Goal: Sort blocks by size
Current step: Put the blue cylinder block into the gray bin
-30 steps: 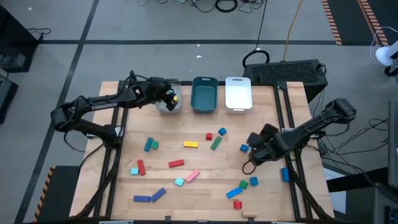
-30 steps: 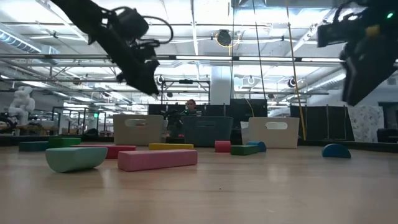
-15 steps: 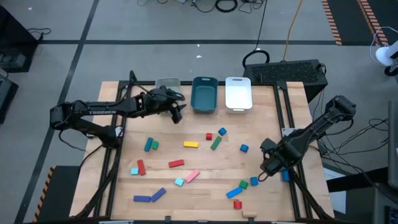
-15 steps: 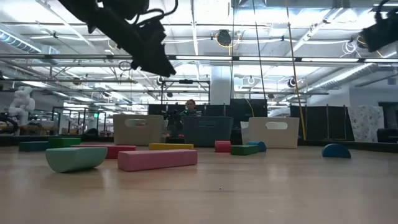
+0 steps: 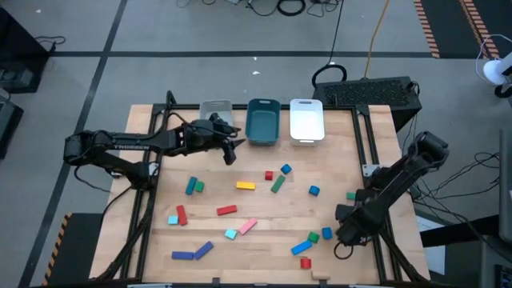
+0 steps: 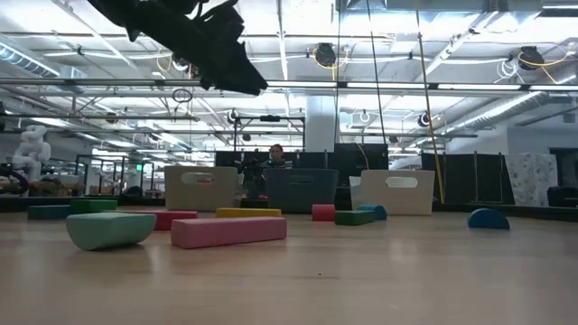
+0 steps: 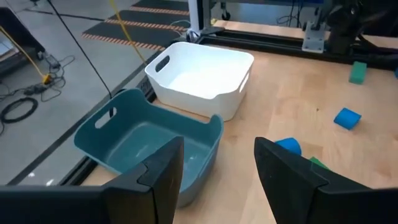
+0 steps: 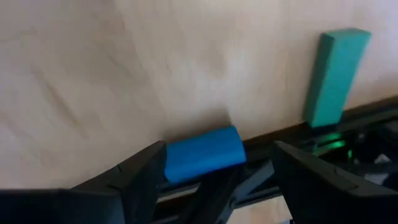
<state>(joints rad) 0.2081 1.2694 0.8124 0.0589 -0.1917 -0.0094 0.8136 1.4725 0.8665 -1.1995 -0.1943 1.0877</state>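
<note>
Several coloured blocks lie scattered on the wooden table, among them a yellow bar [image 5: 246, 186], a red bar [image 5: 226, 210], a pink bar [image 5: 247, 226] and a blue cylinder [image 5: 314, 190]. My left gripper [image 5: 230, 152] hangs open and empty above the table, just near of the grey tray [image 5: 216, 106] and the teal tray [image 5: 264, 122]. My right gripper [image 5: 344, 236] is open, low at the table's near right. In the right wrist view its fingers stand on either side of a blue block [image 8: 202, 154] lying against the right edge rail. A green block [image 8: 336, 74] lies beside it.
The white tray [image 5: 306, 120] stands right of the teal one at the far edge; both show in the left wrist view, teal [image 7: 149, 146] and white [image 7: 202, 74]. A blue block [image 5: 326, 233], a green one [image 5: 313, 237] and a red one [image 5: 306, 262] lie close to my right gripper.
My left gripper has drawn back from over the grey tray toward the table's right and near side. My right gripper has gone from beside the blue cylinder toward the table's near right corner and down, to the blue block at the rail.
</note>
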